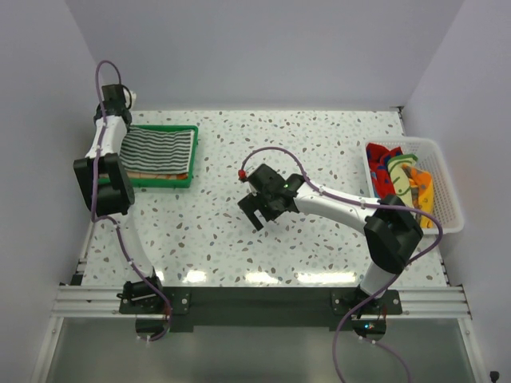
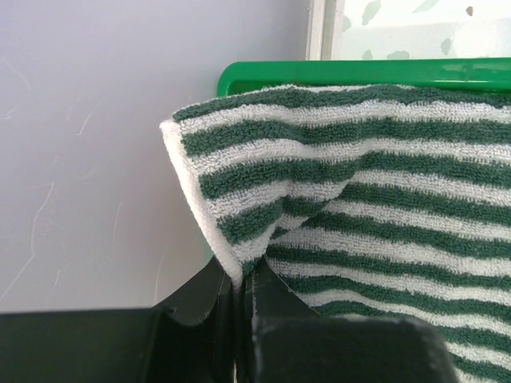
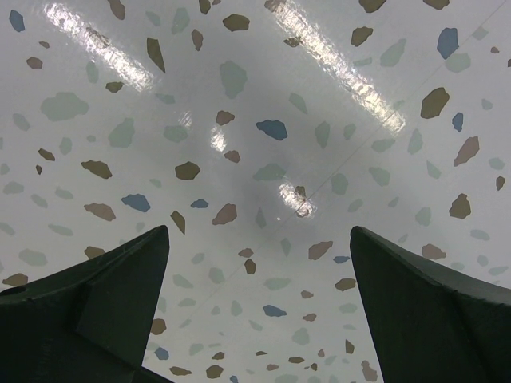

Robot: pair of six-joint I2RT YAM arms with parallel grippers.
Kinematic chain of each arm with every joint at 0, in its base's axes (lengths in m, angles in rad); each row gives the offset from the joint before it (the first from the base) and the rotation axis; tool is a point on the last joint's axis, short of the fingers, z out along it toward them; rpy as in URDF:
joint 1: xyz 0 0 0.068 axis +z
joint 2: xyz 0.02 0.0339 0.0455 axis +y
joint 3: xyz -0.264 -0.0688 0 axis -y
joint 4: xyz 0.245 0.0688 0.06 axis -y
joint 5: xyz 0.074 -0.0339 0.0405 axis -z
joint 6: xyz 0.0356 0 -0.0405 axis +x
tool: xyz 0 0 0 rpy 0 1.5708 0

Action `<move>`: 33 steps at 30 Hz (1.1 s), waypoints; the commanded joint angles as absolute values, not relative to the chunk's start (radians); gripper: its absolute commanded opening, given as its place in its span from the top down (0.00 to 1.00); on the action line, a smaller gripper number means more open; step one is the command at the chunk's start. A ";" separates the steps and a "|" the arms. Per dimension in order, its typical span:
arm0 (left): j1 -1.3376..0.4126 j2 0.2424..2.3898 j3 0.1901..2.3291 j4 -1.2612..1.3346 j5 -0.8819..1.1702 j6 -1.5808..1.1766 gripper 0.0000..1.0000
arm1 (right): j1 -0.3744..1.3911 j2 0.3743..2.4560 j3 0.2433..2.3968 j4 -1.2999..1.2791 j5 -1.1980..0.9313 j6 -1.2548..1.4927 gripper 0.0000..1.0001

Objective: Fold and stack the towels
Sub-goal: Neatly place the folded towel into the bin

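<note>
left gripper (image 2: 241, 284) pinching striped towel (image 2: 383, 199) corner, basket (image 1: 448, 191) towels (image 1: 399, 180) jumbled

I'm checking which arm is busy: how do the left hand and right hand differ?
The left hand is shut, pinching a corner of the striped towel; the right hand is open and empty. The left hand is at the green tray, far left; the right hand hangs over the speckled table near the middle. Both have dark fingers.

A lab robot cell: blank white walls (image 1: 263, 48) box in a speckled tabletop (image 1: 239, 255).
</note>
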State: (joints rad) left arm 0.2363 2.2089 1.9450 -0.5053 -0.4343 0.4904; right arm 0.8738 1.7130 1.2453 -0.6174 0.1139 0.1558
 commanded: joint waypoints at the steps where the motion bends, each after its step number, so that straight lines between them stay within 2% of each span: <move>1: 0.250 2.197 1.930 -0.416 -0.506 0.489 1.00 | 0.871 1.713 1.278 -0.614 0.120 0.147 0.01; 4: 0.250 2.215 1.933 -0.402 -0.517 0.495 0.92 | 0.870 1.713 1.276 -0.614 0.121 0.146 0.01; 5: 0.250 2.224 1.933 -0.396 -0.518 0.494 0.80 | 0.870 1.712 1.273 -0.614 0.121 0.147 0.01; 10: 0.250 2.235 1.930 -0.367 -0.584 0.474 0.50 | 0.870 1.709 1.272 -0.612 0.124 0.149 0.01; 11: 0.249 2.232 1.931 -0.353 -0.601 0.471 0.39 | 0.868 1.709 1.270 -0.612 0.127 0.149 0.01; 13: 0.250 2.226 1.939 -0.348 -0.635 0.460 0.32 | 0.868 1.697 1.270 -0.611 0.153 0.152 0.01; 14: 0.250 2.214 1.940 -0.342 -0.644 0.453 0.23 | 0.868 1.692 1.269 -0.609 0.164 0.153 0.01; 15: 0.249 2.206 1.940 -0.344 -0.652 0.443 0.18 | 0.867 1.683 1.269 -0.609 0.173 0.155 0.01; 19: 0.232 2.146 1.965 -0.412 -0.583 0.330 0.02 | 0.830 1.648 1.288 -0.627 0.254 0.167 0.01; 25: 0.131 1.942 1.862 -0.480 -0.396 0.054 0.00 | 0.643 1.576 1.345 -0.675 0.443 0.212 0.01; 29: 0.046 1.740 1.718 -0.485 -0.249 -0.138 0.00 | 0.439 1.496 1.364 -0.689 0.607 0.273 0.01; 33: -0.027 1.527 1.363 -0.333 0.048 -0.285 0.00 | 0.234 1.471 1.377 -0.678 0.637 0.328 0.01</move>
